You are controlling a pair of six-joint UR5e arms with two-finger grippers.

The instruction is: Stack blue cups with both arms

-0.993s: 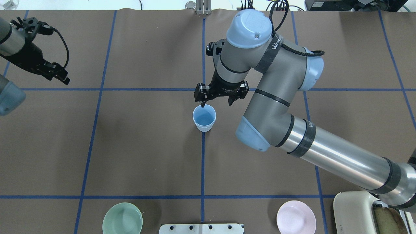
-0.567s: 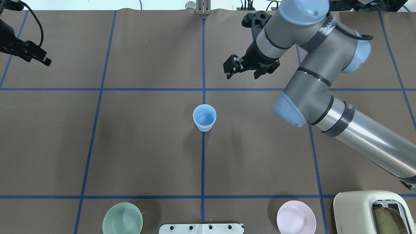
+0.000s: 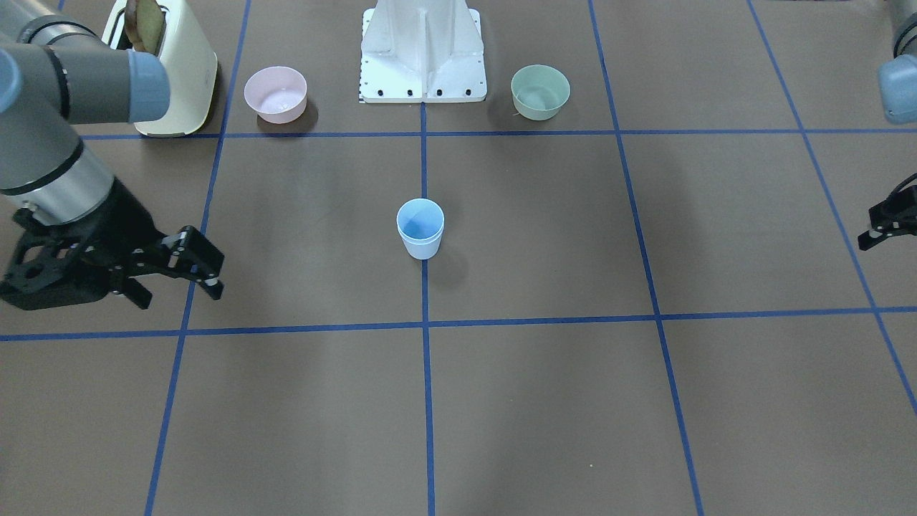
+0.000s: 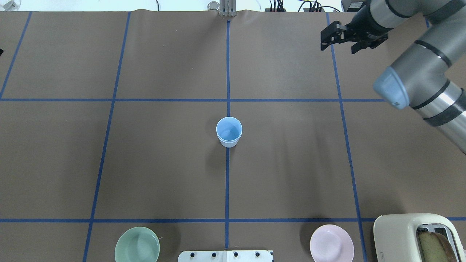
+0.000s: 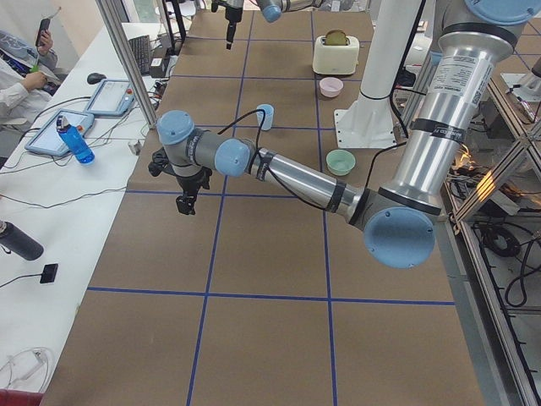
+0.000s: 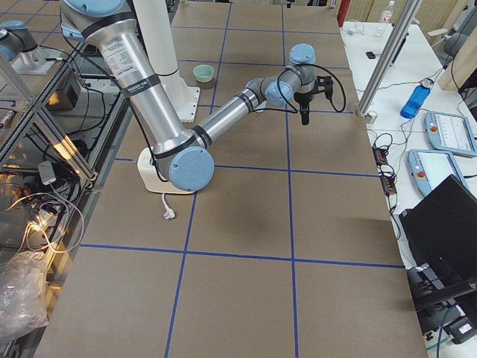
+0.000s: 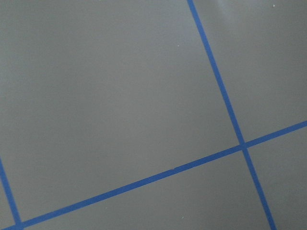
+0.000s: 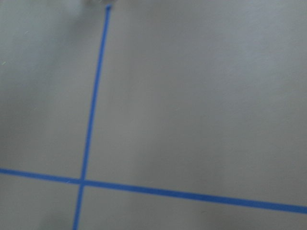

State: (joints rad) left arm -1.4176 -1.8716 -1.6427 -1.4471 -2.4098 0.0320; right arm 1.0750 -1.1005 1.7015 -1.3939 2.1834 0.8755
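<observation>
The blue cups [image 4: 228, 131] stand upright as one nested stack at the table's middle, on a blue tape line. They also show in the front view [image 3: 420, 228] and small in the left view [image 5: 265, 116]. My right gripper [image 4: 338, 48] is open and empty, far from the stack near the table's far right; in the front view [image 3: 179, 294] it hangs above the mat. My left gripper [image 3: 875, 228] is cut off by that view's right edge, far from the stack. It is open. Both wrist views show only mat and tape.
A pale green bowl [image 4: 137, 244] and a pink bowl [image 4: 331, 243] sit near the robot's white base [image 4: 225, 255]. A cream toaster [image 4: 404, 236] with bread stands at the near right. Operators' tablets and a bottle [image 5: 76, 142] lie past the far edge.
My right gripper has moved from just beside the cup stack away to the far right, still open. My left gripper has left the overhead view on the left. The cups have not moved.
</observation>
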